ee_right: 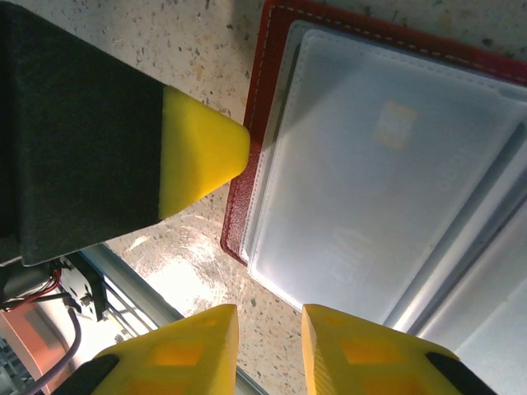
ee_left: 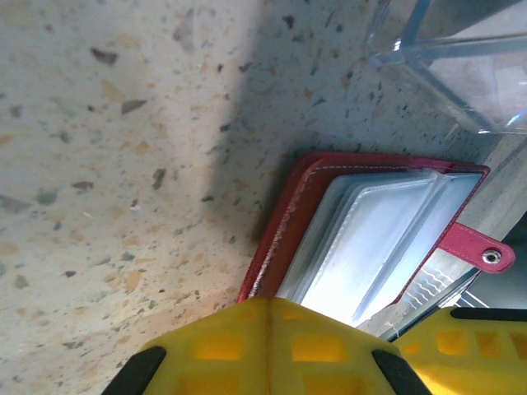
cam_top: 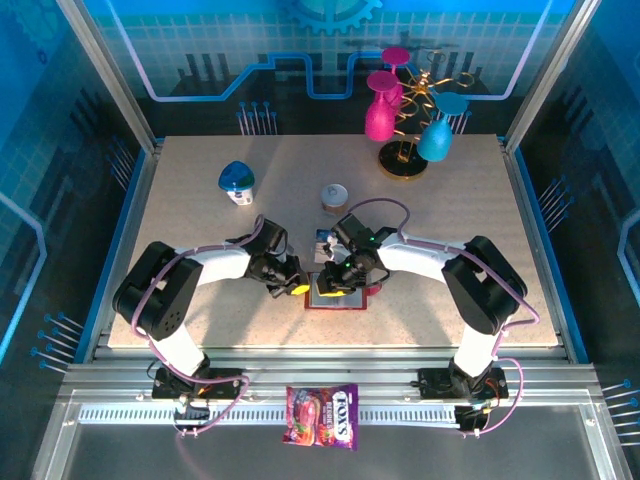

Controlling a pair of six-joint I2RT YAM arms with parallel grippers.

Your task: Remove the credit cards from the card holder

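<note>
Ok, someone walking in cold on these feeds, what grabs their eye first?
Probably the open red card holder at the near middle of the table, with the left gripper and right gripper both poised at it. After that, the pink and teal goblets hung upside down on a gold stand at the back right, and the colourful candy packet on the near rail.

"FOX'S" on the candy packet
</note>
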